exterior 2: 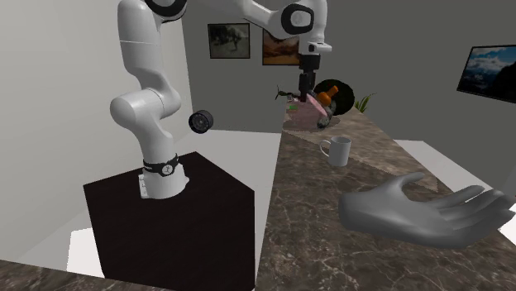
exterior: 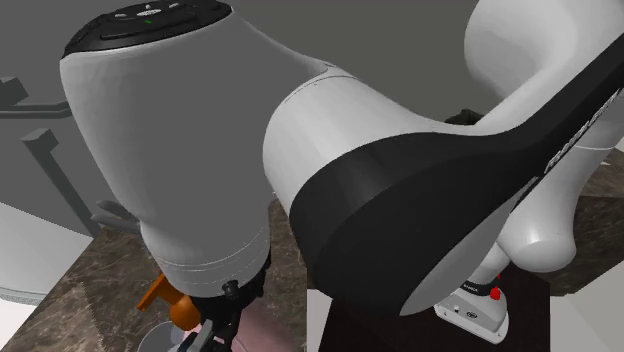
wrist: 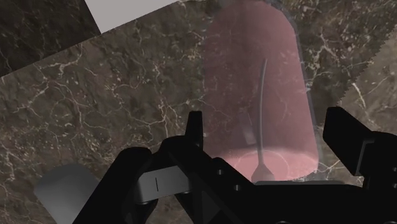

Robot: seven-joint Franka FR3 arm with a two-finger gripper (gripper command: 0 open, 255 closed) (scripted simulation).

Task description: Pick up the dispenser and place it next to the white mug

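Note:
The dispenser (wrist: 257,83) is a pink see-through bottle with a thin tube inside and a dark pump head. It stands at the far end of the marble counter (exterior 2: 331,240). My gripper (wrist: 270,127) is open and straddles the bottle, one finger (wrist: 195,127) close on one side, the other a small gap away from it. In the second exterior view the gripper (exterior 2: 308,87) comes down onto the dispenser (exterior 2: 304,117) from above. The white mug (exterior 2: 336,150) stands on the counter nearer the camera, apart from the dispenser. The shoulder view has the arm covering most of the scene.
An orange object (exterior 2: 329,93) with a dark round thing behind it sits right beside the dispenser; the orange object (exterior: 165,298) also peeks out under the arm. A large grey hand sculpture (exterior 2: 422,211) lies at the near end of the counter. The dark stand (exterior 2: 165,219) is beside the counter's edge.

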